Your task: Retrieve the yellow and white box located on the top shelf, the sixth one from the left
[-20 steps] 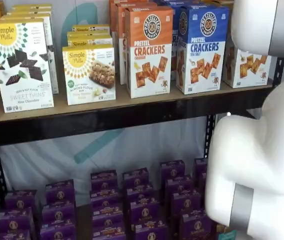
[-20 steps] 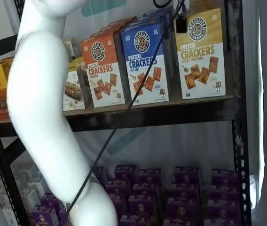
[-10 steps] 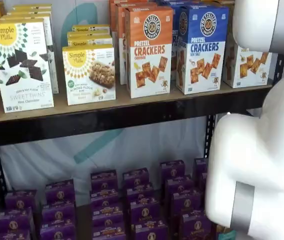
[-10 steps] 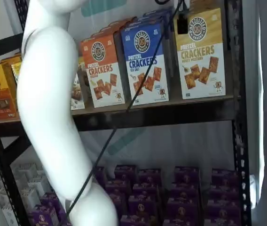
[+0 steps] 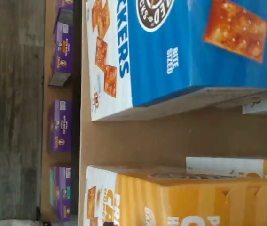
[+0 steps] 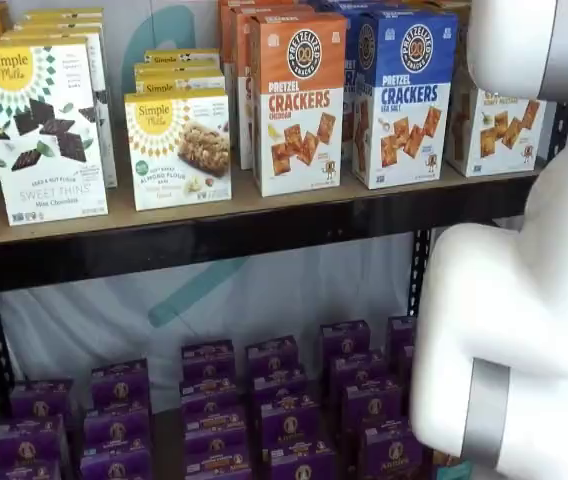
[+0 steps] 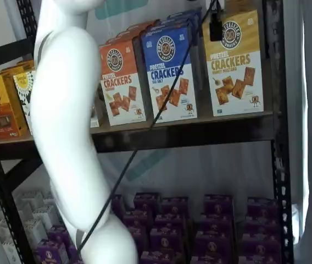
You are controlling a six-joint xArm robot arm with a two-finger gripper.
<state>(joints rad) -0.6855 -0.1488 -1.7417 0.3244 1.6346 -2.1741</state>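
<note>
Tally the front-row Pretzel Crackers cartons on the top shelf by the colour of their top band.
orange-topped carton: 1
blue-topped carton: 1
yellow and white box: 1
Total: 3

In a shelf view the white arm [image 6: 524, 300] covers the top and right side of the yellow and white box [image 6: 492, 128]. In the wrist view that box [image 5: 180, 197] and the blue box [image 5: 185, 52] are cut by the picture's edges. The gripper [image 7: 215, 26] shows only a black tip under the top edge, so how the jaws stand cannot be told.
</note>
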